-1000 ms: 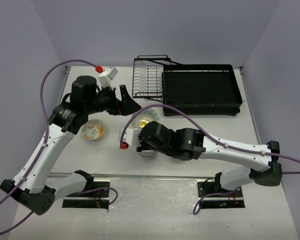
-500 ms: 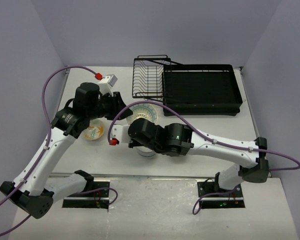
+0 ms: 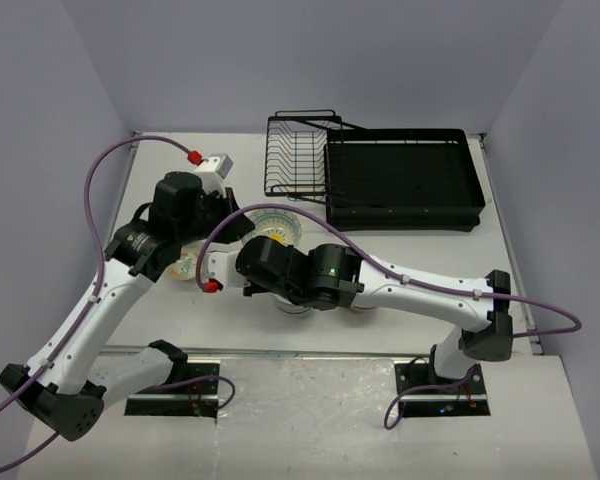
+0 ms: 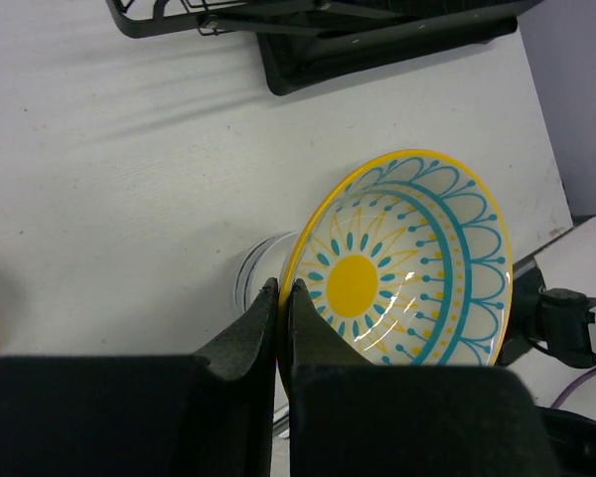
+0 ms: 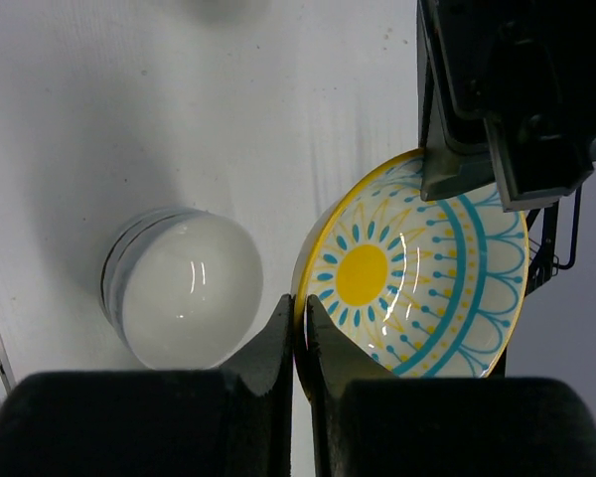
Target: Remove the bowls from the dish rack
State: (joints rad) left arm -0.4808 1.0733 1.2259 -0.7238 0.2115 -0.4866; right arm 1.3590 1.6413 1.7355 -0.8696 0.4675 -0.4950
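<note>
Here the left hand (image 4: 283,294) and right hand (image 5: 299,310) both pinch the rim of the yellow-and-teal bowl (image 4: 409,270) above the bench (image 4: 129,199), clear of the rack (image 3: 300,155); one should release only once the other holds firm.

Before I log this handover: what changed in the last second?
The right gripper carried the yellow bowl leftward; the left gripper swung in and shut on its rim, so both hold it. The rack and white bowl stayed put.
</note>
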